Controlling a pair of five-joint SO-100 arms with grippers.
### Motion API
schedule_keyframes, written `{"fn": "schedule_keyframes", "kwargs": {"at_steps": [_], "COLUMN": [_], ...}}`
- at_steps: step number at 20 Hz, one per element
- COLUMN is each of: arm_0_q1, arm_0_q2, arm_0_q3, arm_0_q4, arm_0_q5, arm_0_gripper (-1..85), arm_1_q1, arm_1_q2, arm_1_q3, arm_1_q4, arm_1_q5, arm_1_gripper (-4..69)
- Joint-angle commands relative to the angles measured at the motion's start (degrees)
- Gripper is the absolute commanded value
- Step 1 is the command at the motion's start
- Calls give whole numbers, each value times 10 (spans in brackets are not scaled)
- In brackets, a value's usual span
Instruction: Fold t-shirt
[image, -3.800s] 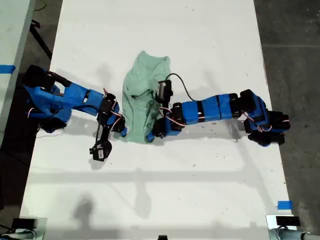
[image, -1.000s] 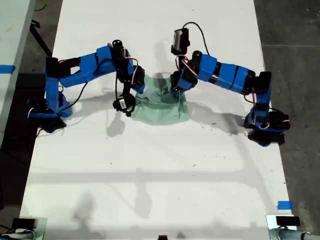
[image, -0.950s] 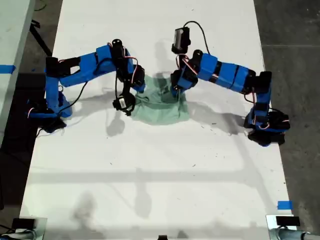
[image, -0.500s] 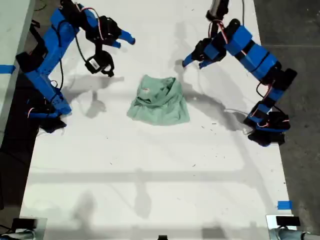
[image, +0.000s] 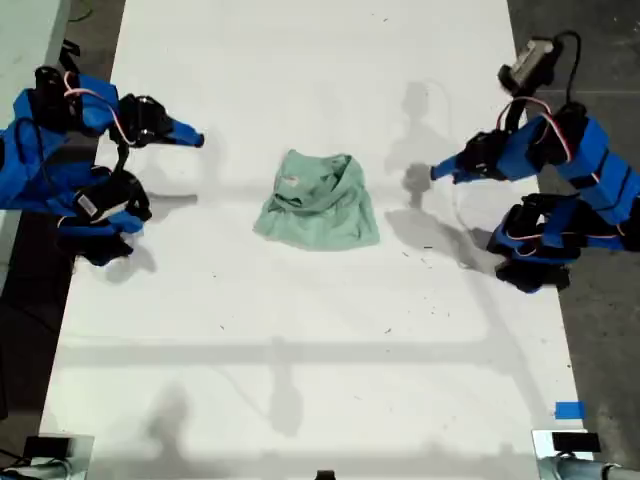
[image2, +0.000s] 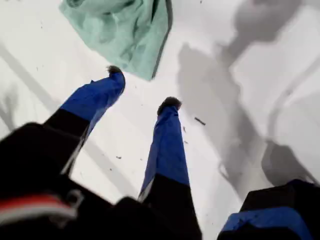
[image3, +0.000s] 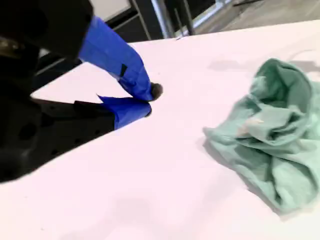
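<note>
T-shirt lies bunched mid-table, untouched; my first gripper gapes empty, my second gripper nearly closed, empty; flatten cloth first before any fold.

One t-shirt, two blue arms, each with one pincer, one white table, two blue tape bits.

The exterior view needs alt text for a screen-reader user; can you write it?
A pale mint-green t-shirt lies bunched in a rough fold at the middle of a white table, touched by neither arm. Two blue robot arms are drawn back to the exterior view's left and right edges, my first claw open at the right and my second claw nearly closed at the left, both empty.
</note>
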Motion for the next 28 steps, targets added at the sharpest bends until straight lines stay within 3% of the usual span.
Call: {"fn": "schedule_keyframes", "kwargs": {"at_steps": [1,3,6,8,12,17,19,22,28], "arm_0_q1": [99,156,172,152,154,126,126,123,120], "arm_0_q2": [172,271,411,461,462,462,462,462,462], "arm_0_q3": [243,385,507,547,595,596,596,597,597], "arm_0_q4": [-91,-128,-105,-58,-73,-54,-54,-50,-49], "arm_0_q5": [-87,-136,-163,-167,-167,-160,-160,-160,-160], "arm_0_gripper": [0,0,0,0,0,0,0,0,0], "arm_1_q1": [-102,-173,-217,-224,-199,-193,-192,-197,-218], "arm_1_q2": [143,201,258,304,287,-54,-173,-341,-649], "arm_1_q3": [112,156,279,338,330,185,106,-33,-315], "arm_1_q4": [-27,-40,-91,-123,-154,-403,-461,-497,-478], "arm_1_q5": [102,163,203,193,152,69,42,9,-30], "arm_1_gripper": [10,-11,-11,-11,-11,-11,-11,-11,-11]}}
